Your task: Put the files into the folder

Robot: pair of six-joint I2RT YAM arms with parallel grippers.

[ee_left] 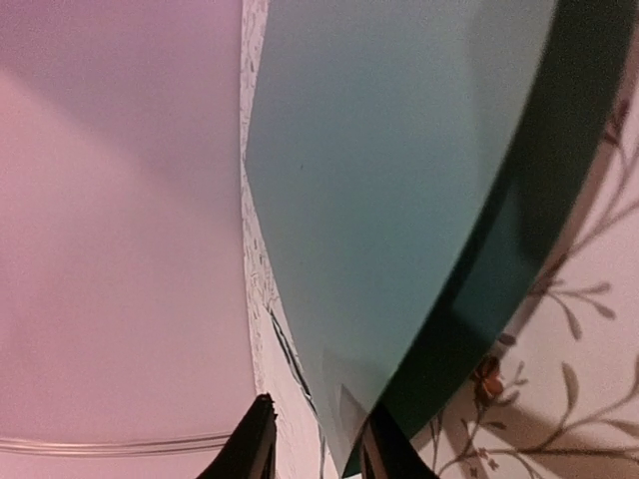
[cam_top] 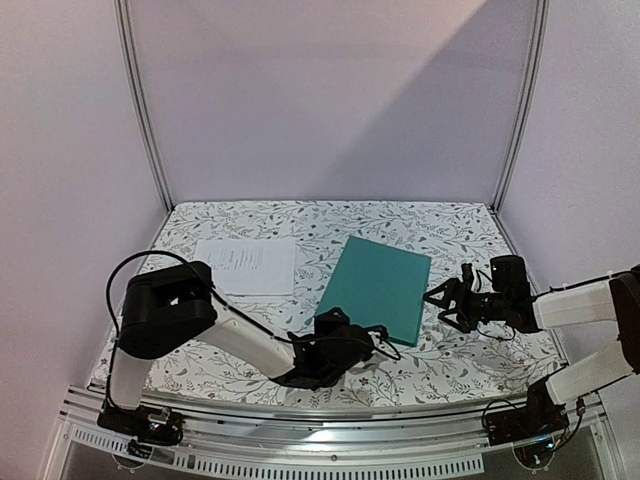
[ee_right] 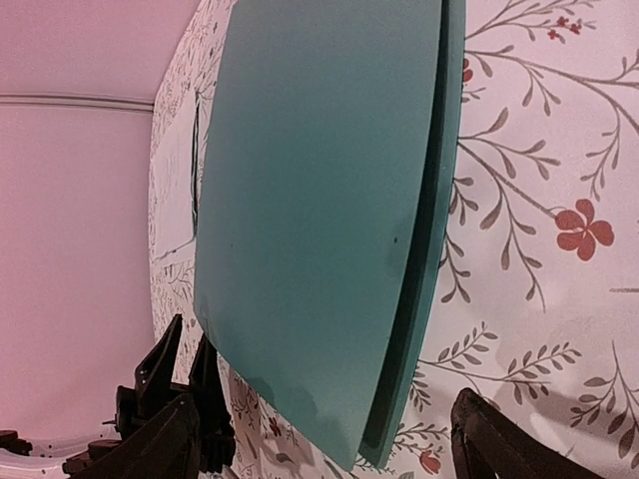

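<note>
At mid-table (cam_top: 470,360) lies the folder (cam_top: 375,285), its long axis running from 7 o'clock near the arms to 1 o'clock at the back. The files (cam_top: 245,266) lie flat at its 10 o'clock, apart from it, and seem to have their long side along 9 to 3.

The left gripper (ee_left: 315,439) is at the folder's 7 o'clock corner. Its jaws are partly apart and straddle the raised corner of the cover, with a gap on one side, so it looks not yet clamped. The right gripper (cam_top: 440,305) hangs wide open at the folder's 3 o'clock, just beside the edge and holding nothing.

The cover bows in a smooth curve off the back board, so I judge it thin, light, springy and probably slick. A corner or free edge is the place to pinch. The files look floppy and hug the cloth, so a corner would suit best. Which edge is the spine, I cannot tell.
</note>
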